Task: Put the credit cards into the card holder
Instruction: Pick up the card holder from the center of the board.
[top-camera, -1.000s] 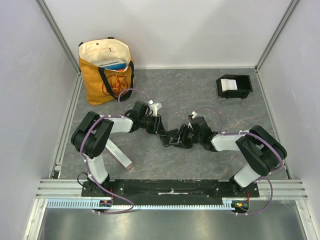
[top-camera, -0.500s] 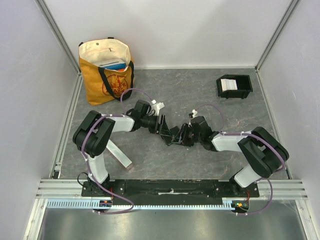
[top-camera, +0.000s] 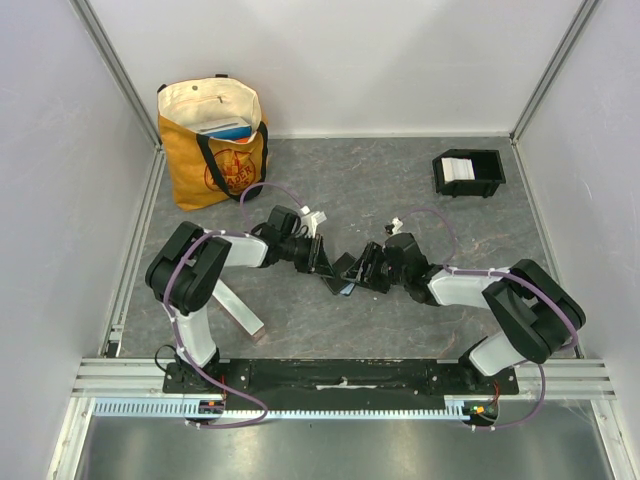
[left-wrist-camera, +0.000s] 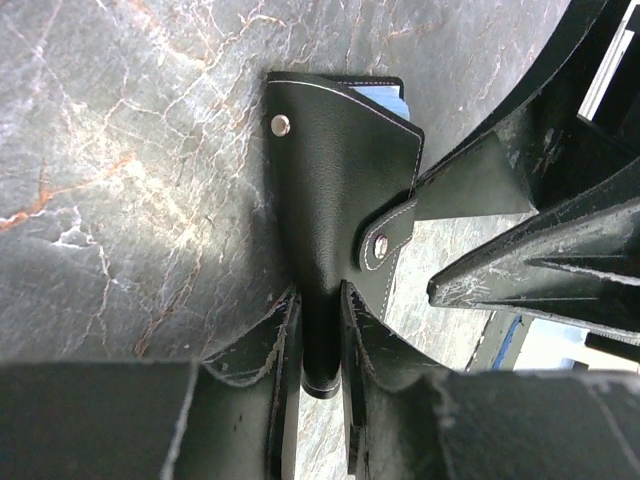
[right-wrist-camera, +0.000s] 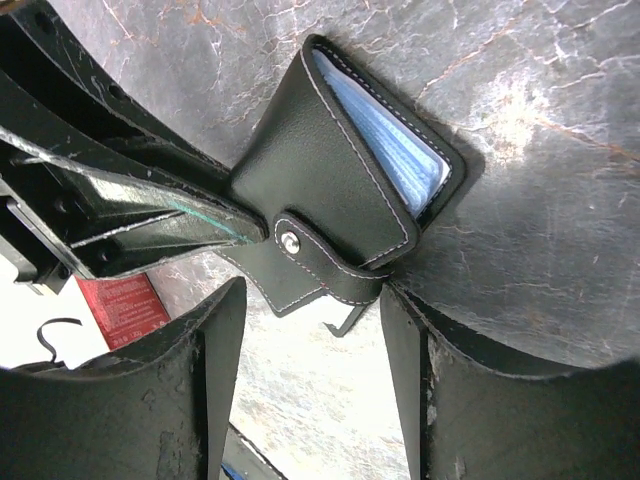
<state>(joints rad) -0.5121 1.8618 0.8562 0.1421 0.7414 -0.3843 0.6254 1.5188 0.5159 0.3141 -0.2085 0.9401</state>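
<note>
So the grey marbled tabletop (top-camera: 400, 190) is the big thing here. There's a mustard tote bag (top-camera: 215, 150) standing in its far left corner, with something blue and white poking out of the top.

An open black box sits way over near the far right corner, well apart from both arms. Something white is lying in its left compartment and I can't tell what it is.

Both arms meet around the middle of the tabletop over a black folding wallet (right-wrist-camera: 320, 180). The left claw (left-wrist-camera: 318, 300) is squeezed down tight on the wallet's folded edge, with the leather pinched between its fingers. The right claw (right-wrist-camera: 312, 300) is spread wide with a finger on either side of the snap strap, not clamping anything as far as I can see.

The credit cards (right-wrist-camera: 385, 140) are a pale blue stack tucked inside the wallet, and only their edges show at the open side.
</note>
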